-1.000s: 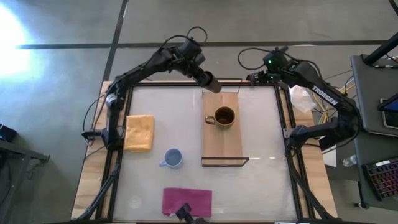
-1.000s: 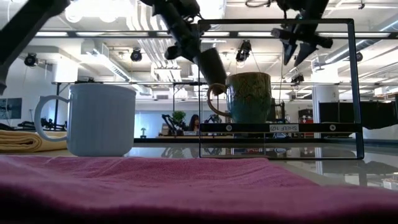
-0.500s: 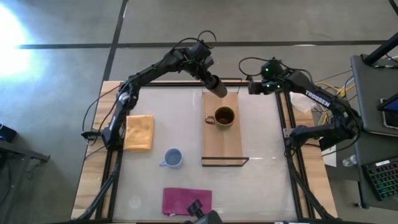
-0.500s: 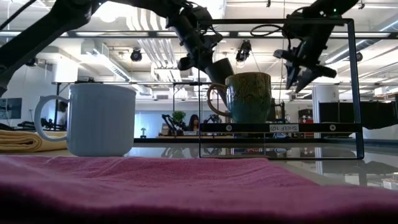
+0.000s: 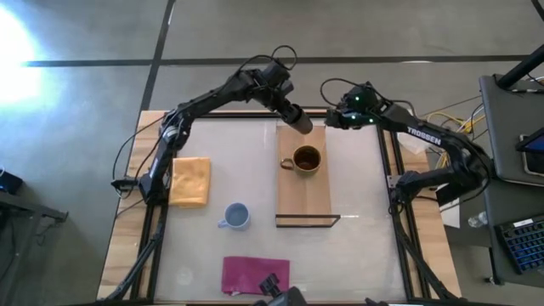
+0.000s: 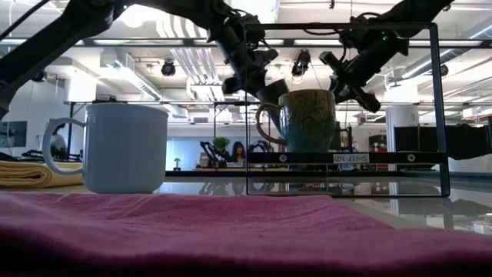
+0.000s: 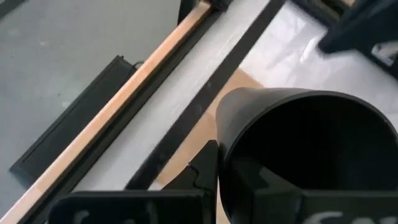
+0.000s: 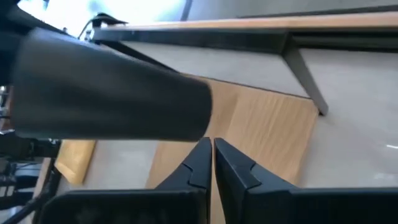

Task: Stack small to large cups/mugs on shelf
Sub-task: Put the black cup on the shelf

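Observation:
My left gripper is shut on the tall black cup, held tilted in the air over the far end of the light-wood shelf. The cup takes up the lower right of the left wrist view and also shows in the right wrist view. The brown mug stands upright on the shelf. The light blue mug stands on the table to the shelf's left. My right gripper is shut and empty, in the air just right of the cup's free end, apart from it. My left gripper holds the black cup by the end nearest the wrist. One finger lies against the cup's outer wall; the cup hides the other. The fingers come from the far left, slanting down. The cup is lifted clear, its free end slanting down toward the shelf.
A folded yellow cloth lies at the table's left and a magenta cloth at the near edge. The shelf's thin black frame stands at its near end, in front of the brown mug. The near half of the shelf board is bare.
My left gripper has carried the black cup a little toward the table's right and lower, over the shelf's far end. My right gripper has come down and toward the table's left, close to the cup's free end.

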`<action>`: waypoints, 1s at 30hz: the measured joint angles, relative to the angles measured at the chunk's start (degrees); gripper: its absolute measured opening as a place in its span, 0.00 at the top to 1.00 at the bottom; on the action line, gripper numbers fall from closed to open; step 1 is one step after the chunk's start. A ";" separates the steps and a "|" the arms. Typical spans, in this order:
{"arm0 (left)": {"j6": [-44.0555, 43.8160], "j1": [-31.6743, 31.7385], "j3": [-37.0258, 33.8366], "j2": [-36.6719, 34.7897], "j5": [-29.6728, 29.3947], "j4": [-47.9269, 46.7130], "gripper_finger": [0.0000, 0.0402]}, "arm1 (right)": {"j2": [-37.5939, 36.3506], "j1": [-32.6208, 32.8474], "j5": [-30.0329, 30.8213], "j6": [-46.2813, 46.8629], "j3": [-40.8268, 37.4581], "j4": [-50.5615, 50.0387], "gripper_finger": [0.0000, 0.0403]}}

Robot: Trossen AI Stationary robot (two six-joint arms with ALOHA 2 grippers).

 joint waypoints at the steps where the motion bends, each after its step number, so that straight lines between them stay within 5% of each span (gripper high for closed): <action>1: -0.62 -0.04 -0.42 0.00 0.46 0.71 1.00 | 0.38 0.33 0.00 0.01 0.00 -0.04 0.98; 30: -2.07 -1.85 -7.01 -0.09 2.08 6.95 1.00 | 8.98 7.42 0.21 0.68 0.07 4.38 0.98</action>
